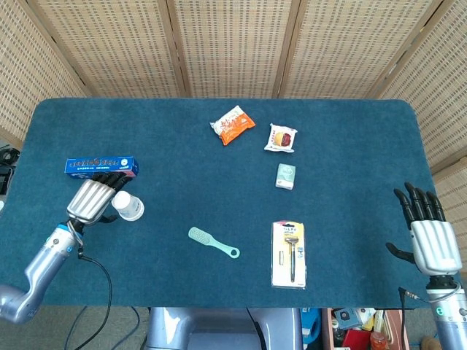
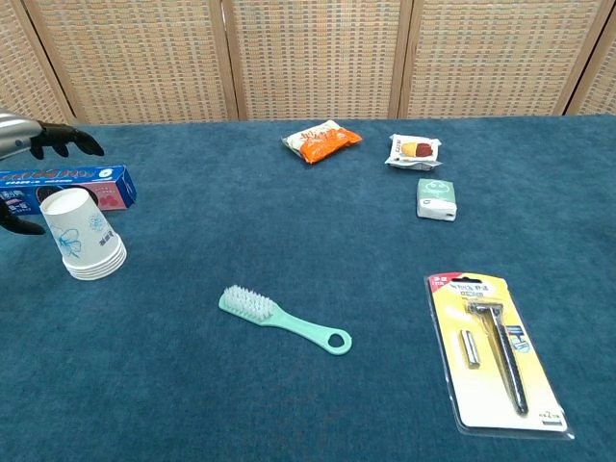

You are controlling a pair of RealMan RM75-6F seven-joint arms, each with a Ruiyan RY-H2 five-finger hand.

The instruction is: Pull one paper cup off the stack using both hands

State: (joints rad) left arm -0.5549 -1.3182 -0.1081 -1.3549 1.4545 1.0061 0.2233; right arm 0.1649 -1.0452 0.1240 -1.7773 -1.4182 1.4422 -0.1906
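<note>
A stack of white paper cups (image 1: 129, 205) stands upside down on the blue table at the left, also seen in the chest view (image 2: 85, 236). My left hand (image 1: 93, 199) is just left of the stack with its fingers spread toward it and nothing in its grasp. In the chest view this hand's dark fingers and part of its silver back show above the stack, with the thumb low at the left edge. My right hand (image 1: 427, 235) is at the table's right edge, fingers spread and holding nothing.
A blue box (image 1: 101, 166) lies right behind the cups. A green brush (image 1: 211, 242) and a yellow razor pack (image 1: 289, 253) lie near the front. An orange snack bag (image 1: 233, 125), a white packet (image 1: 281, 138) and a small green box (image 1: 286, 176) lie farther back.
</note>
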